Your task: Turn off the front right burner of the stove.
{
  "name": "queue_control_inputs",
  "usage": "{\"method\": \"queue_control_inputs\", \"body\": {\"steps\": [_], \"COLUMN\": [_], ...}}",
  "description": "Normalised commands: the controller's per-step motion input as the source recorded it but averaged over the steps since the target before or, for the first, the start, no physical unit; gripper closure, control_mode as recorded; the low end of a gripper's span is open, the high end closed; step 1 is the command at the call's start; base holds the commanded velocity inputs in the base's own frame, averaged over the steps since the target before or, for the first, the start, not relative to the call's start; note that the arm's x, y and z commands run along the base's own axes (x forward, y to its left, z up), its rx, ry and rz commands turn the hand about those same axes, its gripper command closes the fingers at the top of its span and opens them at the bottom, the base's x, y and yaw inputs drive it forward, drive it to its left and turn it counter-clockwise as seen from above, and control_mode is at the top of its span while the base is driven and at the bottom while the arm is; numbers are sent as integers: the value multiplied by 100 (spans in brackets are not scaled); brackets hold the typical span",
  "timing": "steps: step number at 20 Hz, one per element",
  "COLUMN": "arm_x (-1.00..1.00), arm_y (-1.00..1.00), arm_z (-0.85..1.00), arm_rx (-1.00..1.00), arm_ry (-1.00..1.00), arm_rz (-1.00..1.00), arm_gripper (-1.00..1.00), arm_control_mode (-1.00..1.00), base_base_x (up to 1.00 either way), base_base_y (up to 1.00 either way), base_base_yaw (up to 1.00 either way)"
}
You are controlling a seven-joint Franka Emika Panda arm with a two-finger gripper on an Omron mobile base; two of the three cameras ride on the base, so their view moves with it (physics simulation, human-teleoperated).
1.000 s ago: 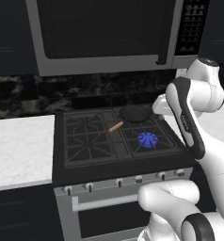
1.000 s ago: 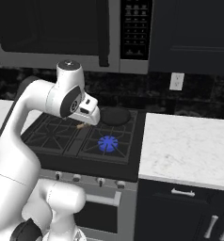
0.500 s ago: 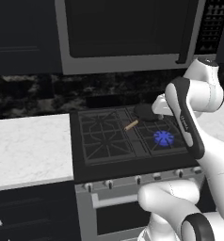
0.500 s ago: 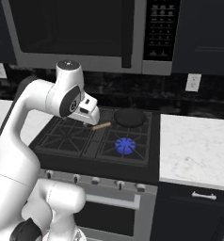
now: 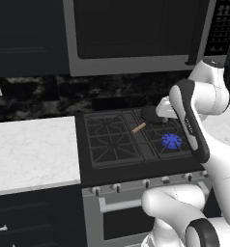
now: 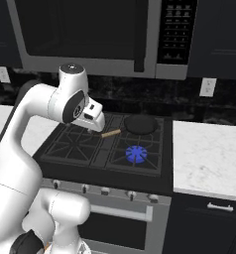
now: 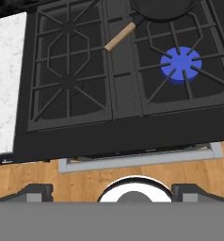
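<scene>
The stove [image 5: 136,166] is a black gas range with a steel front and a row of small silver knobs [image 5: 146,183]. Its front right burner [image 5: 171,141] [image 6: 136,154] [image 7: 180,64] burns with a bright blue flame under the black grate. My gripper [image 7: 112,192] hangs above the stove's front edge, pointing down, open, with nothing between its fingertips [image 7: 36,190]. In the right base view the hand [image 5: 164,108] [image 6: 93,116] shows left of the lit burner, in the left one above it.
A black pan [image 5: 150,113] [image 6: 140,124] with a wooden handle [image 7: 119,36] sits on the rear right burner. A microwave [image 6: 85,34] hangs above the stove. White marble counters [image 5: 32,149] [image 6: 206,154] flank it. The oven's bar handle [image 6: 122,213] runs below the knobs.
The whole picture has slid rightward in both base views, so the cameras have moved with the base. The arm keeps its pose and the burner stays lit.
</scene>
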Motion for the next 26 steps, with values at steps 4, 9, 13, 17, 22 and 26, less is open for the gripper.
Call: {"method": "queue_control_inputs", "body": {"steps": [4, 9, 13, 17, 22, 26], "arm_x": [0, 0, 0, -11, -23, -86], "arm_y": [0, 0, 0, -7, -35, -62], "arm_z": [0, 0, 0, 0, 0, -4], "arm_rx": [0, 0, 0, 0, 6, 19], "arm_ry": [0, 0, -1, -1, 0, -5], "arm_rz": [0, 0, 0, -1, -11, -22], "arm_gripper": [-100, -100, -100, -100, -100, -100], "arm_control_mode": [100, 100, -100, -100, -100, -100], "base_base_x": [0, 0, 0, 0, 0, 0], "base_base_y": [22, 12, 0, 0, 0, 0], "base_base_yaw": [0, 0, 0, 0, 0, 0]}}
